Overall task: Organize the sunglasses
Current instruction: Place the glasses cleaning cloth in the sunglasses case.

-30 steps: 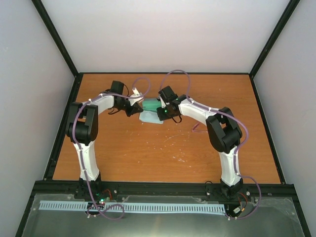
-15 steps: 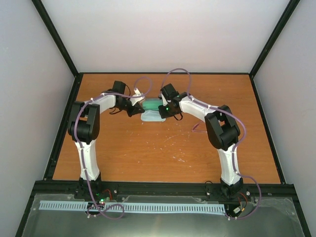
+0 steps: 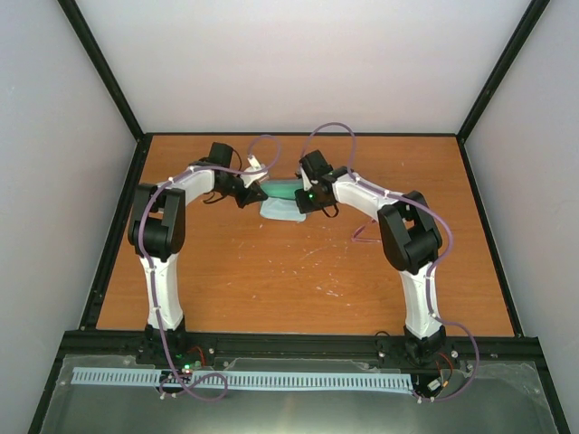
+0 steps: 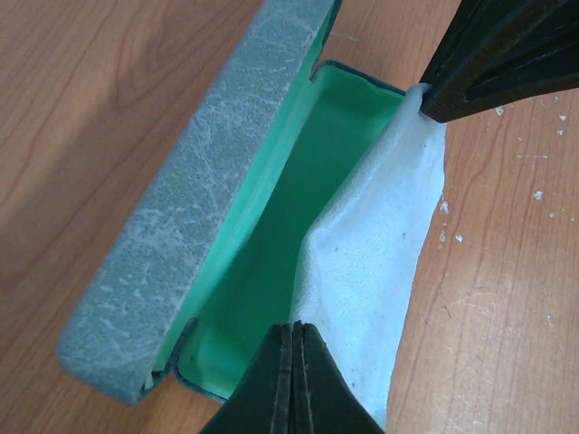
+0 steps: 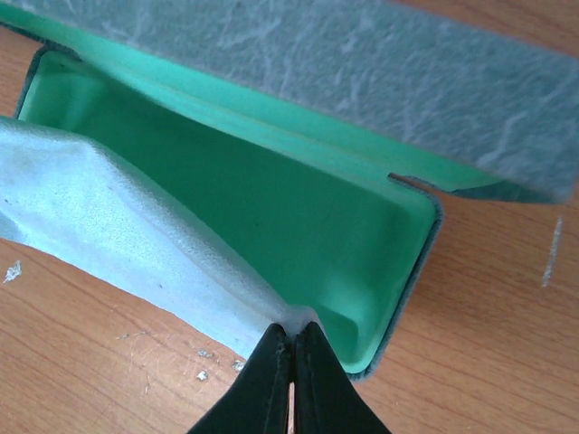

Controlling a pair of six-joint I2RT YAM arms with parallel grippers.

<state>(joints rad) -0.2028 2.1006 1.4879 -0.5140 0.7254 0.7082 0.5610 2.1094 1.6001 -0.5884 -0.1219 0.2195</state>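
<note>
An open blue-grey oblong case (image 4: pixel 194 208) with green lining sits toward the far edge of the brown wooden bench (image 3: pixel 271 280), about mid-width. A pale blue square cloth (image 4: pixel 384 226) drapes over its near rim.

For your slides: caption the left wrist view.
Left end effector and right end effector pinch a cloth over the open case.

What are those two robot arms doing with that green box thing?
Both arms are handling the pale blue cloth. The left gripper and the right gripper each pinch one end, jaws shut, with it draped over the rim of the open glasses case, whose green inside is otherwise empty. The pinkish sunglasses lie on the table by the right arm, not yet packed.
</note>
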